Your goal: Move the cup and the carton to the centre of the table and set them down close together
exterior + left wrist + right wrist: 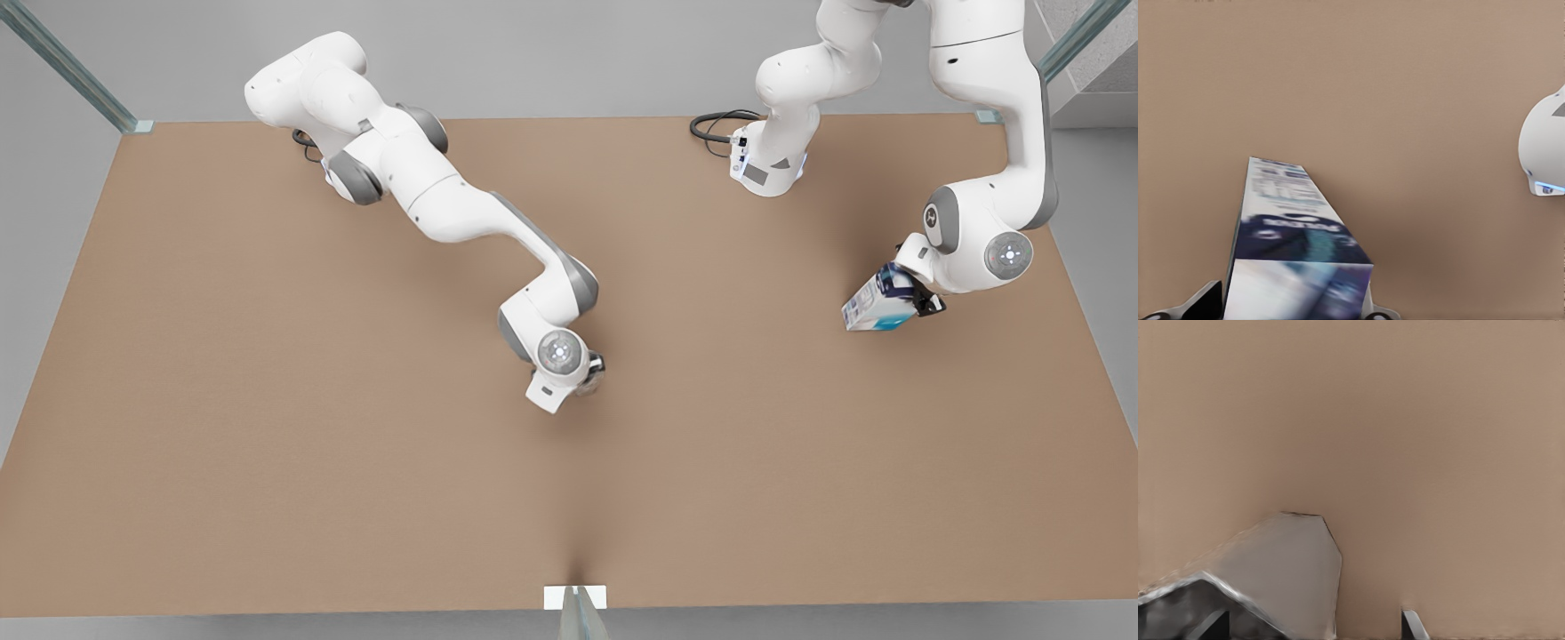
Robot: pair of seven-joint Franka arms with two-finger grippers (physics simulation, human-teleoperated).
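The carton [873, 305] [1288, 220], white and dark blue with teal print, is at the front view's right. It tilts in my left gripper [914, 298] [1295, 310], which is shut on its near end. I cannot tell whether it touches the table [267, 400]. The silvery faceted cup [1281, 570] lies between the fingers of my right gripper [590, 372] [1311, 627], near the table's middle. One fingertip [1410, 621] stands apart from the cup with bare table between them. The gripper is open. In the front view the wrist covers most of the cup [596, 374].
The brown tabletop spreads wide on all sides of both grippers. A small white tab [574, 596] sits at the near long edge. The two arm bases [765, 169] stand along the far edge, with a black cable [716, 124] beside one.
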